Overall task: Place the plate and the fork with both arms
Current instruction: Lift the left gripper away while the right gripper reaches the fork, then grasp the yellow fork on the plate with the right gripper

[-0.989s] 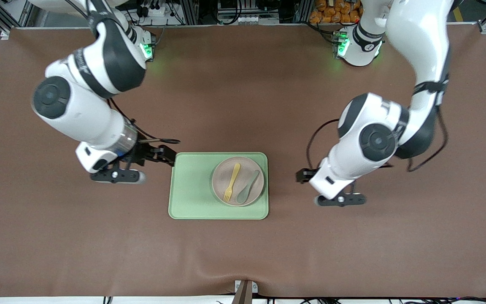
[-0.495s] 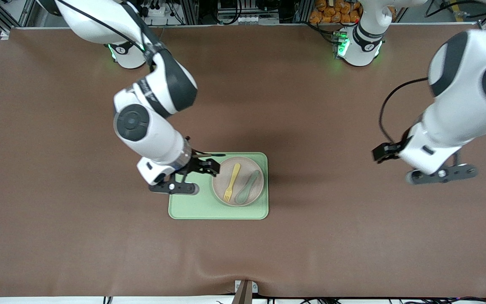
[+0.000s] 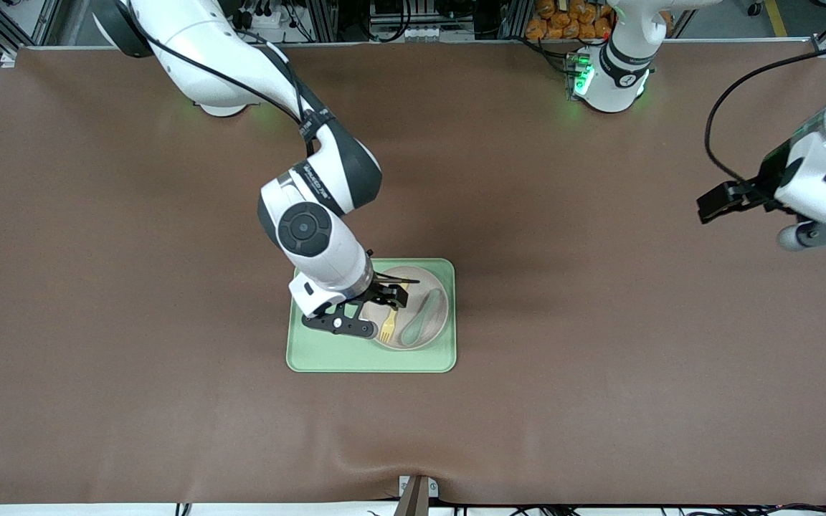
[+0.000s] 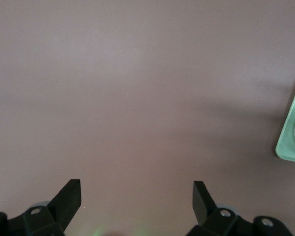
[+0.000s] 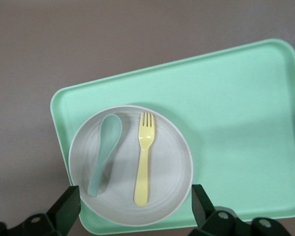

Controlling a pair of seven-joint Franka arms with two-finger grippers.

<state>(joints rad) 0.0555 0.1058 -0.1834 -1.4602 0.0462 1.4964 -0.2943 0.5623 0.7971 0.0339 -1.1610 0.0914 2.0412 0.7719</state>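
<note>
There are two arms, one tray, one plate, one fork and one spoon on the brown table (image 3: 169, 401).

Starting at the right arm's end of the table, the right arm reaches from its base down to the tray (image 3: 327, 351). The right gripper (image 3: 384, 299) hangs over the plate (image 3: 436, 322), with its fingers spread wide and nothing between them. In the right wrist view, the two black fingertips (image 5: 71, 202) stand at either side of the plate (image 5: 172, 167), each near its rim.

The tray (image 5: 246, 108) is light green and rectangular. The plate lies in the half of the tray toward the left arm's end of the table. On the plate lie the yellow fork (image 5: 143, 160) and the green spoon (image 5: 102, 152), side by side and apart. The fork is toward the right arm's end; the spoon (image 3: 421, 320) is toward the left arm's end.

In the front view, the right gripper covers only the middle of the fork's handle; the tines and both ends of the handle show. A part of the plate is also hidden.

The left arm waits over bare table at its own end, well apart from the tray. The left gripper (image 3: 714, 202) is wide open and holds nothing. Its arm is cut off at the picture's edge. The left wrist view shows only a corner of the tray (image 4: 292, 142).
</note>
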